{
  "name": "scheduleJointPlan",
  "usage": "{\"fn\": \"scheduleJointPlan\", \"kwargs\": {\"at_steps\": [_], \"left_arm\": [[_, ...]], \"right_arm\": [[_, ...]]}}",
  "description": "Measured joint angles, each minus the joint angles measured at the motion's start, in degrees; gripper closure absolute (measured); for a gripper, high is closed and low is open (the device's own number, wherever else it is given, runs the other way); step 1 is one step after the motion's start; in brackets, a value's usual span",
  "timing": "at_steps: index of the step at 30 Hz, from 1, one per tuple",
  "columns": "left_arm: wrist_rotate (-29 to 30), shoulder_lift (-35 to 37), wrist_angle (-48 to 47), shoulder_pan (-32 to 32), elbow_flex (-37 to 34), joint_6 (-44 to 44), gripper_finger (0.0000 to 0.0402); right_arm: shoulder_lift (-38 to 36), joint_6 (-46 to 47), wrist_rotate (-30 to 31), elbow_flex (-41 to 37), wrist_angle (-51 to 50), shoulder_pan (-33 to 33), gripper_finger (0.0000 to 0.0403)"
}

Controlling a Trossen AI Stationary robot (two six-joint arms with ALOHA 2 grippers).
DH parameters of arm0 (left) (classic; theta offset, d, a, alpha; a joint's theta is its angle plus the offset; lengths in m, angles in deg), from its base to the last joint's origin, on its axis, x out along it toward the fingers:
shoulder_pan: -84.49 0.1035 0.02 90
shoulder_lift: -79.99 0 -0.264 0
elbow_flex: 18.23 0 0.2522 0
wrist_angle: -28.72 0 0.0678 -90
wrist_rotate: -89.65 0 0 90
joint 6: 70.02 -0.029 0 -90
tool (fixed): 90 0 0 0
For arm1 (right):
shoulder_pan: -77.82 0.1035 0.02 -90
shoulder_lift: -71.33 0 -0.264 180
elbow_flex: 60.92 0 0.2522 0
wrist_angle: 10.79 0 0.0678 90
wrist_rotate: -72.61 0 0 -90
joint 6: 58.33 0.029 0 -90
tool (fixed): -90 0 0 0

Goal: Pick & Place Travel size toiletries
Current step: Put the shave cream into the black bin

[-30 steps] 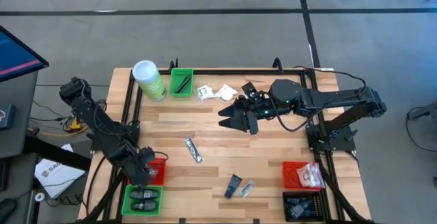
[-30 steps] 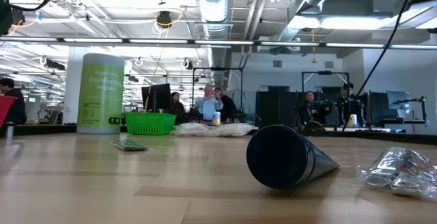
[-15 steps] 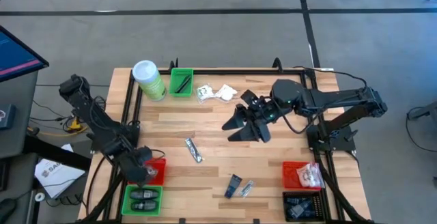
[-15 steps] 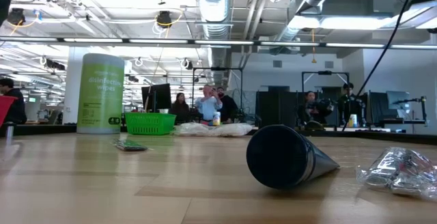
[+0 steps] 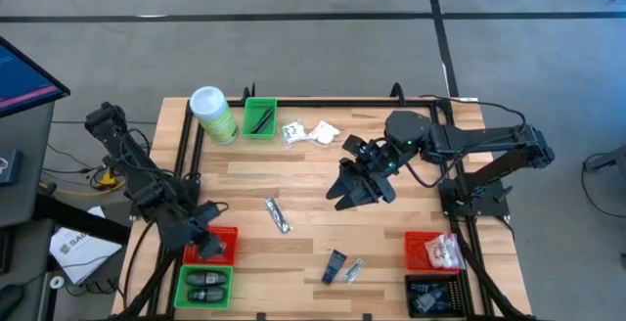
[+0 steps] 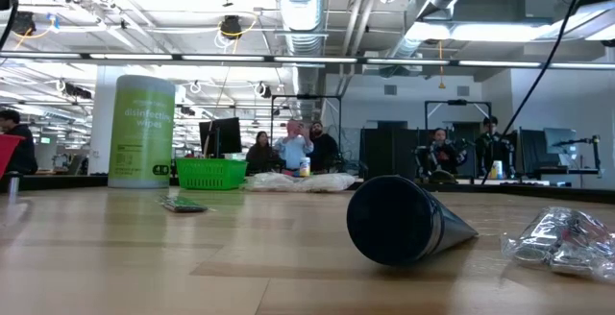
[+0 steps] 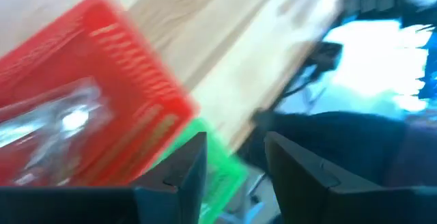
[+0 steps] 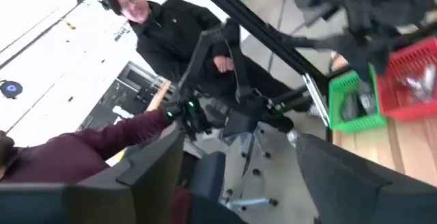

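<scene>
A wooden counter [image 5: 391,218] seen from directly above, with a dark robot arm at each side. At the left edge near the front corner, the left gripper [image 5: 207,246] hangs over a red bin [image 5: 227,235]; its jaws stand a little apart with nothing between them, and the wrist camera shows a shiny, blurred packet [image 7: 61,125], probably a silvery one, lying in that bin. Just in front, at the front left corner, a green bin [image 5: 203,286] holds two black oval pieces [image 5: 203,282]. Along the back edge on the left stands a tall green canister [image 5: 212,114] with a white lid, beside a small green basket [image 5: 259,118] holding a slim dark item. Next along the back edge lie white crinkly sachets [image 5: 309,132]. Left of the counter's middle lies a slim silvery packet [image 5: 278,214]. Toward the front edge, near the middle, a dark blue packet [image 5: 335,265] and a small silvery packet [image 5: 354,270] lie just beside each other. Right of centre, the right gripper [image 5: 360,186] is above the bare wood with its jaws wide apart and empty. At the front right corner, another red bin [image 5: 419,252] holds clear and white sachets, with a black bin [image 5: 430,297] of dark packets just in front of it.
</scene>
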Motion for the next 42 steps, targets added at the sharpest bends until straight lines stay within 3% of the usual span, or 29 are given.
{"fn": "scheduleJointPlan", "kwargs": {"at_steps": [4, 8, 11, 13, 17, 21, 31, 37, 42], "left_arm": [[7.3, 0.6, 5.1, 0.0, 0.0, -2.1, 0.0283], [14.2, 0.0, 11.9, 1.3, 0.0, -7.1, 0.0311], [15.9, -0.9, 18.6, 4.1, 0.0, -12.5, 0.0332], [15.9, -2.2, 24.7, 6.4, 0.1, -16.6, 0.0346], [15.4, -5.9, 37.0, 10.7, 0.1, -25.0, 0.0375], [11.1, -11.6, 45.8, 14.9, 0.3, -28.6, 0.0398], [-1.6, -33.4, 47.6, 21.5, 14.5, -30.3, 0.0401], [-6.5, -45.3, 47.7, 24.3, 27.1, -33.4, 0.0401], [-11.0, -54.8, 46.0, 25.2, 36.4, -34.4, 0.0401]], "right_arm": [[-0.8, -1.3, -0.8, 0.0, -4.8, 0.0, 0.0187], [-1.7, -3.9, -1.6, 0.0, -9.6, 0.0, 0.0285], [-2.7, -5.6, -1.6, 0.0, -13.3, 0.2, 0.0366], [-2.9, -6.8, -1.6, 0.0, -14.4, 0.7, 0.0391], [-4.1, -8.9, -1.0, 0.0, -19.2, 2.6, 0.0388], [-4.8, -12.0, 3.1, -0.1, -26.7, 5.7, 0.0399], [-5.9, -19.7, 13.9, 0.0, -42.5, 14.3, 0.0402], [-6.6, -18.9, 16.9, -8.2, -39.3, 18.4, 0.0402], [-11.0, -12.1, 16.9, -22.3, -24.8, 22.1, 0.0403]]}}
